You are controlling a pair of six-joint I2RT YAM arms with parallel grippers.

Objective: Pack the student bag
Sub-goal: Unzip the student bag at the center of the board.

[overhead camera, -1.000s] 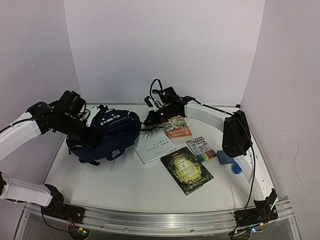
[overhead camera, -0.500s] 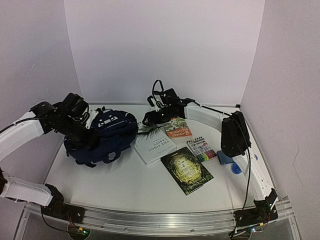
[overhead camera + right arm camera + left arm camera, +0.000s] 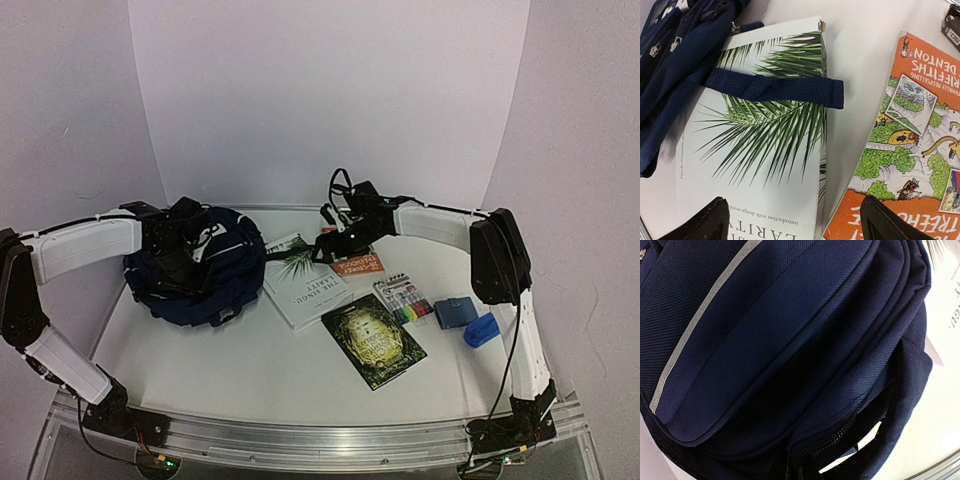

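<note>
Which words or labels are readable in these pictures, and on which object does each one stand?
"DENTON": orange book, upside down in the right wrist view.
"RIFFITHS": same cover, beginning cut off.
"TREEHO": same cover, rest out of frame.
"LARITY": white palm-leaf book, title cut off.
Too small to read: dark green book and marker pack.
No readable text: student bag.

White walls (image 3: 330, 100) enclose a white table (image 3: 250, 370) with a seemingly aluminium front rail (image 3: 320, 432).
</note>
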